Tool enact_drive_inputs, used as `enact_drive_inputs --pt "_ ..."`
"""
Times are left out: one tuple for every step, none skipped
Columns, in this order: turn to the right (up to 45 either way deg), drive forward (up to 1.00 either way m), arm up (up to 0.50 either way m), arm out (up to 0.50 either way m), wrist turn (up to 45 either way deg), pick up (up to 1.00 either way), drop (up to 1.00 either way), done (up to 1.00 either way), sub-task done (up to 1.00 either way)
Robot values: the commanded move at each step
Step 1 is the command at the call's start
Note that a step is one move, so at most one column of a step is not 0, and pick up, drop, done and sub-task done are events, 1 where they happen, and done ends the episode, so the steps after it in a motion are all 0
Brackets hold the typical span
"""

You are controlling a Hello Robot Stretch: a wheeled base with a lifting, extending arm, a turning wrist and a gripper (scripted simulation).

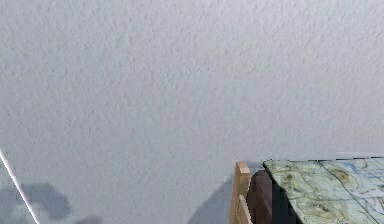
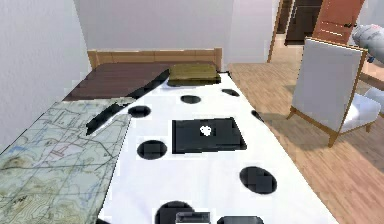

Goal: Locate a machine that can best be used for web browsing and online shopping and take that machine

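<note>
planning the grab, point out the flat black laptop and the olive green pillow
flat black laptop (image 2: 208, 138), arm side view, middle of its top face
olive green pillow (image 2: 193, 73), arm side view, middle of its top

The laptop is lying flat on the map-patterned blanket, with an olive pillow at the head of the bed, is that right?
Not quite. The arm side view shows the laptop lying flat on the white cover with black spots, not on the map-patterned blanket, which lies apart from it toward that view's left. The olive pillow is at the head of the bed, as you said.
</note>
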Motion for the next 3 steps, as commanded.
enact_drive_inputs --pt "0.0 0.00 0.00 0.48 0.0 0.00 0.00 0.00 0.00" --pt "0.0 0.00 0.00 0.00 45.0 0.00 0.00 0.00 0.00" --pt "0.0 0.00 0.00 0.00 45.0 0.00 0.00 0.00 0.00"
